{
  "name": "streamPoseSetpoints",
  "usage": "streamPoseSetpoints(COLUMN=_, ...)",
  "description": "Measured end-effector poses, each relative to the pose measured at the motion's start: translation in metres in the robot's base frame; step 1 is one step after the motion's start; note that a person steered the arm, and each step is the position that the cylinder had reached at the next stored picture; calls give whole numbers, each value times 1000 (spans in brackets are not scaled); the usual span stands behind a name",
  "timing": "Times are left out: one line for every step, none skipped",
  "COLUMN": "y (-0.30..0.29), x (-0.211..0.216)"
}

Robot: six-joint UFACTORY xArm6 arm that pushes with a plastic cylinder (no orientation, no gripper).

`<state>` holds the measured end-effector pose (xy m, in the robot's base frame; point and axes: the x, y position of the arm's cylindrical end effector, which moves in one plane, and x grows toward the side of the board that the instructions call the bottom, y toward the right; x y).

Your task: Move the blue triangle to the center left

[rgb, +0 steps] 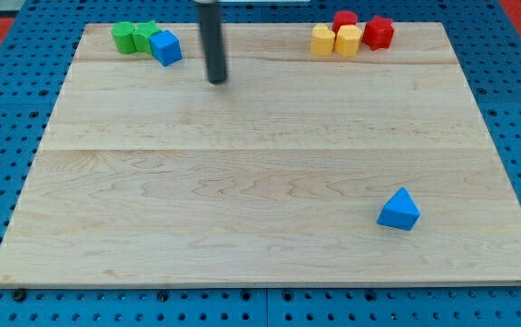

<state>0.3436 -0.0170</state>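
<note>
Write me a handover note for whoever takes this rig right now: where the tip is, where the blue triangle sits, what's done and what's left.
My tip is near the view's top, just right of the blue cube, touching no block.
The blue triangle sits alone at the view's lower right, far from my tip and from the centre left.
Two green blocks sit with the blue cube at the view's top left; two yellow blocks and two red blocks cluster at the top right.
Done: nothing visible yet.
Left: bring my tip round to the triangle's right side, then push it leftward across the wooden board to the centre left.
</note>
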Motion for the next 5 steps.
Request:
streamPoseSetpoints(y=129, x=63)
streamPoseSetpoints(y=250, x=109)
streamPoseSetpoints(y=289, x=186)
streamPoseSetpoints(y=262, x=235)
streamPoseSetpoints(y=205, x=210)
